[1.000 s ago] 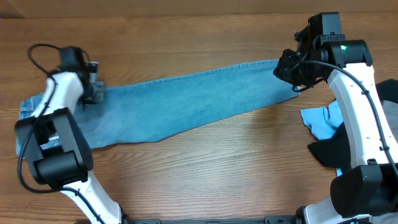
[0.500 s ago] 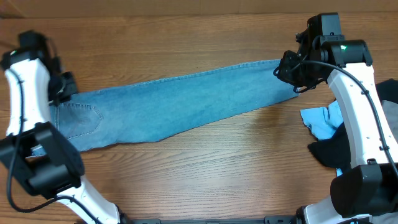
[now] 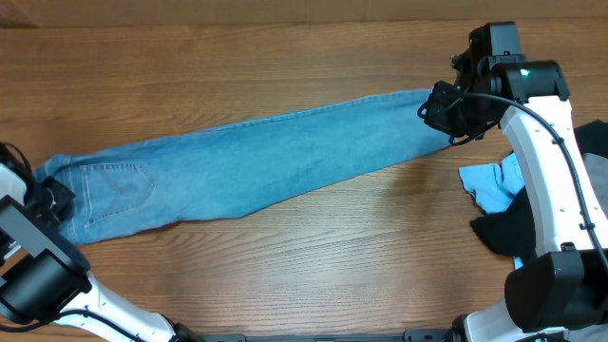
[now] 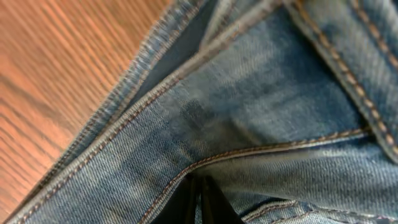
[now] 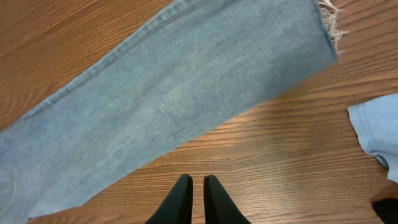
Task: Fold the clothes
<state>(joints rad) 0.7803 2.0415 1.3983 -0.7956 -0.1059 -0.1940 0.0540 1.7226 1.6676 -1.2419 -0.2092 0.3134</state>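
The light-blue jeans (image 3: 266, 166) lie stretched across the table, waist at the left and frayed hem (image 3: 432, 100) at the far right. A stitched back pocket (image 3: 114, 190) faces up near the waist. My left gripper (image 3: 52, 198) is at the left edge, shut on the waistband; in the left wrist view the closed fingers (image 4: 199, 199) pinch a denim seam (image 4: 249, 112). My right gripper (image 3: 445, 119) hovers by the hem end. In the right wrist view its fingers (image 5: 198, 193) are together and empty over bare wood, just beside the leg (image 5: 174, 93).
A bright cyan shirt (image 3: 494, 185) and a black garment (image 3: 503, 233) lie at the right, under the right arm; a grey garment (image 3: 594, 142) lies at the right edge. The cyan shirt (image 5: 376, 134) also shows in the right wrist view.
My left gripper has moved left and toward the front edge with the waistband in it, dragging the waist end out so the back pocket shows. The right arm has not moved.
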